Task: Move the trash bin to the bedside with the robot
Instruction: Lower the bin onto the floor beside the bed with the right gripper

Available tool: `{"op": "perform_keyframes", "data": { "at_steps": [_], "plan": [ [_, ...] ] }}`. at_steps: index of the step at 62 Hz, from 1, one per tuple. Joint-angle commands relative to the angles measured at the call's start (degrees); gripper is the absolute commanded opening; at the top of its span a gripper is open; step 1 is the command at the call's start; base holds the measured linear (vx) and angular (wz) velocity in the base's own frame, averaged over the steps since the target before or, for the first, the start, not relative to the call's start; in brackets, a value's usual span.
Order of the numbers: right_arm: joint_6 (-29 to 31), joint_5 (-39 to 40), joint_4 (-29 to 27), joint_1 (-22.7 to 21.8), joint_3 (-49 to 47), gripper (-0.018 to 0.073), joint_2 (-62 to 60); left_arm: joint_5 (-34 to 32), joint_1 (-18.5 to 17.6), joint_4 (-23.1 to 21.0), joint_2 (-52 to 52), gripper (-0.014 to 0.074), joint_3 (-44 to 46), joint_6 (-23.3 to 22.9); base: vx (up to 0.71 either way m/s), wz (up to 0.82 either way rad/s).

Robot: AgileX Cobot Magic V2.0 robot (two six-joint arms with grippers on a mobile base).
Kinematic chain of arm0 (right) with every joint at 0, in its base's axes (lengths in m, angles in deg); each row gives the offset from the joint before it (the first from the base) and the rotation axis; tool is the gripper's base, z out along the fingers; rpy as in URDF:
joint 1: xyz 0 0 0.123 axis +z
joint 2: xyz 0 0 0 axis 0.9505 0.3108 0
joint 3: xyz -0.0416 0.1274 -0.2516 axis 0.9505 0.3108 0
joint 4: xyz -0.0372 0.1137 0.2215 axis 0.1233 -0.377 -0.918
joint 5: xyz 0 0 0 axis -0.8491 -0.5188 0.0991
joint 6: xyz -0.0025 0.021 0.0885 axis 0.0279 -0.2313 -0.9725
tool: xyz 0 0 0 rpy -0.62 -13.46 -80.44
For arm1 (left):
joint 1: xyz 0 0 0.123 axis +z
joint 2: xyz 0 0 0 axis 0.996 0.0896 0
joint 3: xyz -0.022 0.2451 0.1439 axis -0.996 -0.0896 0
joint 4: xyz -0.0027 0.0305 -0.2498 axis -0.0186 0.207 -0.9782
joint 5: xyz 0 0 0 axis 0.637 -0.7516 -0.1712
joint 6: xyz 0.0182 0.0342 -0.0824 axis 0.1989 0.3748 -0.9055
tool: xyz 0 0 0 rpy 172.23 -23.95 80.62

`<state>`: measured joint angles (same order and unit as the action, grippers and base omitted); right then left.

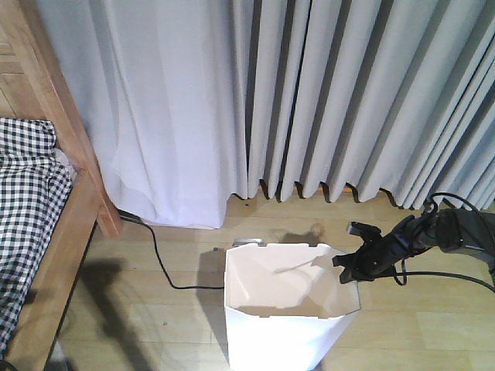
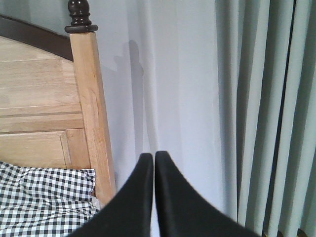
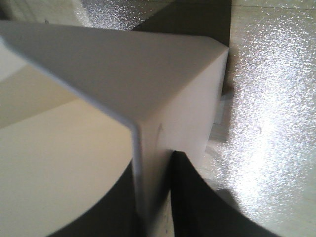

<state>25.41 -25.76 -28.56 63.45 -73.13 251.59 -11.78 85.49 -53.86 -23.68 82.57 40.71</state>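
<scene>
The white faceted trash bin [image 1: 282, 332] stands on the wooden floor at the bottom middle, its cream inside showing. My right gripper [image 1: 349, 267] comes in from the right and is shut on the bin's right rim. In the right wrist view the bin wall [image 3: 163, 98] runs between the jaws of the right gripper [image 3: 153, 160], one finger inside and one outside. The bedside, a light wooden bed frame [image 1: 73, 147] with checked bedding [image 1: 27, 193], is on the left, apart from the bin. My left gripper [image 2: 154, 155] is shut on nothing and faces the bed post [image 2: 91, 113].
Grey curtains [image 1: 309, 93] hang across the whole back, down to the floor. A black cable [image 1: 158, 259] snakes over the floor between the bed post and the bin. A small grey object [image 1: 247, 243] lies just behind the bin.
</scene>
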Motion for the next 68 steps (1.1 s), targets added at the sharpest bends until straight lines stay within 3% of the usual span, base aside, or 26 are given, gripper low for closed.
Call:
{"op": "perform_keyframes", "data": {
  "at_steps": [1,26,51,68],
  "plan": [
    [-0.8,-6.7,-3.0,0.4,-1.4,0.0060,-4.7,-4.2,-0.4,-0.5,-0.4,-0.0006,-0.7,-0.8,0.00,0.00],
    [-1.3,-4.9,-0.8,0.4,-1.4,0.0177,-4.7,-4.2,-0.4,-0.5,-0.4,-0.0006,-0.7,-0.8,0.00,0.00],
    [-1.2,-4.5,0.5,0.4,-1.4,0.0477,-4.7,-4.2,-0.4,-0.5,-0.4,-0.0006,-0.7,-0.8,0.00,0.00],
    [-1.2,-3.7,1.0,0.3,-1.4,0.0496,-4.7,-4.2,-0.4,-0.5,-0.4,-0.0006,-0.7,-0.8,0.00,0.00]
  ]
}}
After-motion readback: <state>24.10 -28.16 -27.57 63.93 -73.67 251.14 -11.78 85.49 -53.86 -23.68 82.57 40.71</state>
